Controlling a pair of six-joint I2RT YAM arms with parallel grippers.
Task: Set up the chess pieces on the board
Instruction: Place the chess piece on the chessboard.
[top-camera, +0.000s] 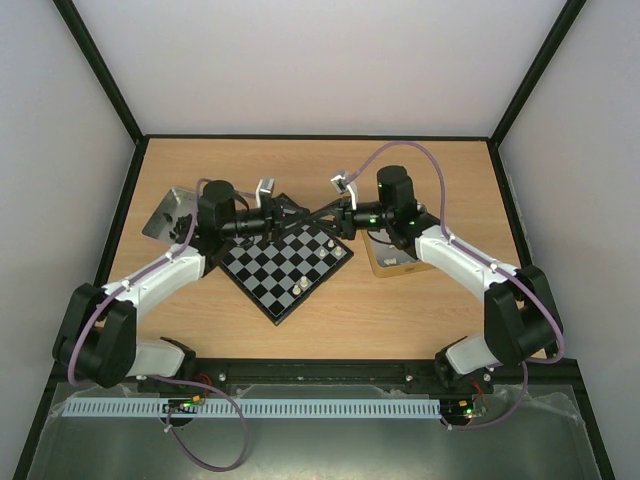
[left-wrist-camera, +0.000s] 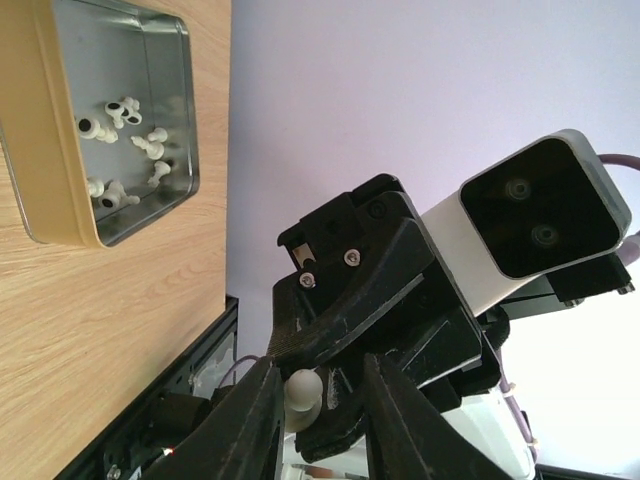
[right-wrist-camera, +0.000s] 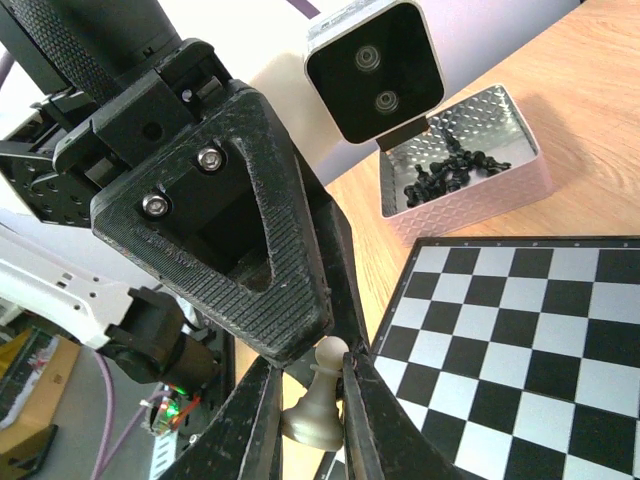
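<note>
right gripper (right-wrist-camera: 306, 385) jaws clamped on white pawn (right-wrist-camera: 318, 408) by the board (right-wrist-camera: 520, 330) edge; left gripper (left-wrist-camera: 318, 372) jaws apart around its head, seemingly not gripping.

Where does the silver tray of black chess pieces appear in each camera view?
Top external: silver tray at far left, beside the board.
Left wrist: not in it; the tray there is the gold-rimmed tray, holding white pieces.
Right wrist: silver tray upper right, beyond the board's corner.
Shared landmark: the wooden table; the wrist views also share the white pawn.
</note>
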